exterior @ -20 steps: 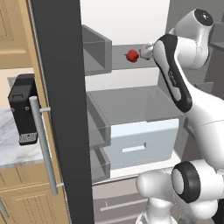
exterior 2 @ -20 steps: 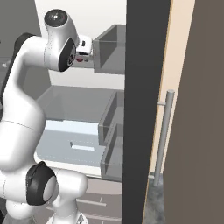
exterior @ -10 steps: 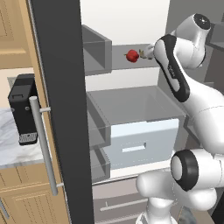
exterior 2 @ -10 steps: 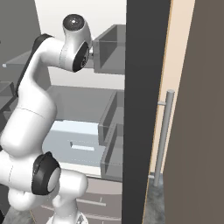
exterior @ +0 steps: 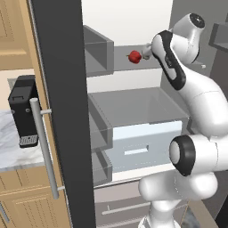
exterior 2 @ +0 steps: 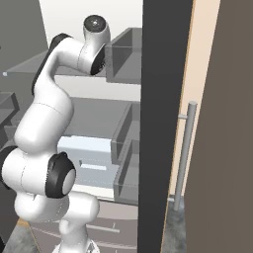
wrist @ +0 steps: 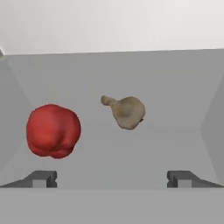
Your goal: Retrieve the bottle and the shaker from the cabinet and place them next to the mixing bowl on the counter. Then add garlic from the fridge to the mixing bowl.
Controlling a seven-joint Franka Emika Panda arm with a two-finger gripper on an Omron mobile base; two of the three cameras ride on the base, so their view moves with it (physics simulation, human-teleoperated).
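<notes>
Garlic point(wrist: 127, 112) on fridge shelf point(wrist: 175, 87) beside red fruit point(wrist: 53, 130); we judged it light, firm, papery. Claw point(wrist: 112, 178) gaped empty; we favoured bulb's widest part.

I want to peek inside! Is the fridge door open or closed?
Open. The dark fridge door is swung out, and you can see the grey shelf inside with a garlic and a red fruit on it.

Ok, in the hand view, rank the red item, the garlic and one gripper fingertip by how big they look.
Largest to smallest as they appear:
1. Red item, rounded, on the grey shelf.
2. Garlic, tan bulb with a stem, farther back, so distance may shrink it.
3. Fingertip, cut off by the frame, so unsure.
</notes>
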